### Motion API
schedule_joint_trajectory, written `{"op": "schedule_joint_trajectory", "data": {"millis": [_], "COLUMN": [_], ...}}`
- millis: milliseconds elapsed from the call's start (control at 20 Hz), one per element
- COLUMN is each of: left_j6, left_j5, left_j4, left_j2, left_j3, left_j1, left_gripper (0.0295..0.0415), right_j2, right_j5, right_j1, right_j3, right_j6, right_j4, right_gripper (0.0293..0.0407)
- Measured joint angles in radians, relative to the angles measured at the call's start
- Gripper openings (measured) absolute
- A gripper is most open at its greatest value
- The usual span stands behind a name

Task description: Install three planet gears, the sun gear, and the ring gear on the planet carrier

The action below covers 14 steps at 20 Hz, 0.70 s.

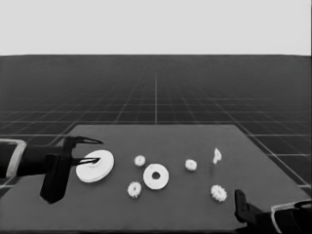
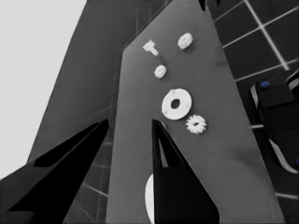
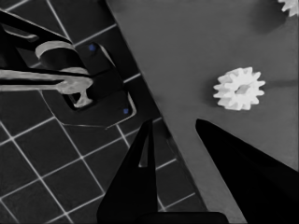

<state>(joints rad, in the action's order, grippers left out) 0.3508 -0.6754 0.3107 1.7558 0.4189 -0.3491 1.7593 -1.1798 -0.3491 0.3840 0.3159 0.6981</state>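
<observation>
1. Left gripper (image 1: 92,150) waits at the table's (image 1: 185,204) left end with its two fingers spread apart; one finger lies over the larger round part (image 1: 96,166), the other is out past that part's far edge, and nothing is clamped between them.
2. Right gripper (image 3: 175,135) is parked at the table's near right corner, its fingers apart and empty, partly over the floor grid.
3. Smaller round part (image 1: 156,176), with its wide hole, lies near the middle of the table, just right of the larger one and apart from it.
4. Four small gears lie loose around it: one (image 1: 140,160) beyond it to the left, one (image 1: 134,189) in front of it to the left, one (image 1: 191,165) to its right, and one (image 1: 219,193) farther right, nearest the right gripper.
5. Thin white piece (image 1: 217,156) sits toward the right side, beyond the rightmost gear.
</observation>
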Motion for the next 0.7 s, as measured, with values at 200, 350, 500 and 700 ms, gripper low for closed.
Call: {"op": "schedule_joint_trajectory", "data": {"millis": [200,350,500,700], "left_j6": [-0.001,-1.468,-1.874,-1.913], "left_j5": [-0.011,-0.983,-0.927,-0.899], "left_j4": [-0.015,0.358,-0.004,-0.094], "left_j2": [-0.001,0.845,0.917,0.942], "left_j3": [-0.015,0.167,0.558,0.691], "left_j1": [0.020,0.366,0.369,0.374], "left_gripper": [0.0347,0.0404,0.0388,0.0385], "right_j2": [0.003,0.000,0.000,0.000], "right_j5": [0.004,0.001,0.000,0.000], "right_j1": [-0.015,-0.007,-0.006,-0.006], "right_j3": [-0.008,0.001,0.002,0.003], "right_j6": [-0.001,0.000,0.000,0.000], "right_j4": [-0.016,-0.003,-0.001,-0.001], "right_gripper": [0.0368,0.0384,0.0385,0.0385]}}
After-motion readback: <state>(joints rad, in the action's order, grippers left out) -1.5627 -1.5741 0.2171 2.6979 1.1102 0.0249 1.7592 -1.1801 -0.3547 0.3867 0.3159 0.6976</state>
